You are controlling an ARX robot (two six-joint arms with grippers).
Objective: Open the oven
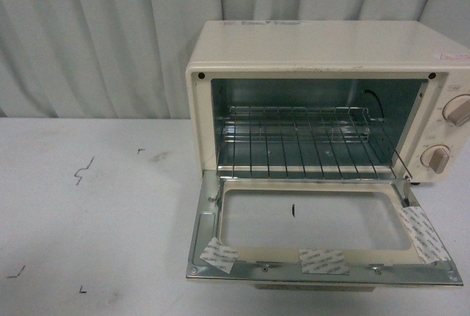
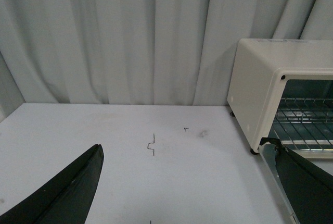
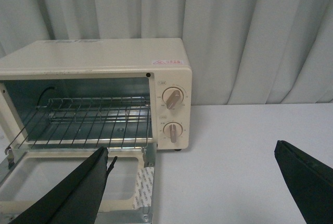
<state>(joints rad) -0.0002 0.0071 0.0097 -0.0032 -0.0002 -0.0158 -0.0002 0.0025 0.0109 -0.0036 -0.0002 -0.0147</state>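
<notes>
Oven (image 1: 323, 95) is seen on the table's (image 1: 95, 206) right side, its door (image 1: 316, 231) dropped flat, rack (image 1: 301, 139) exposed; opening is judged complete. Left gripper (image 2: 187, 193) and right gripper (image 3: 197, 187) are spread wide, nothing held.

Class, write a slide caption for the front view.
Cream oven on white table, door dropped fully open, wire rack visible inside.
</notes>
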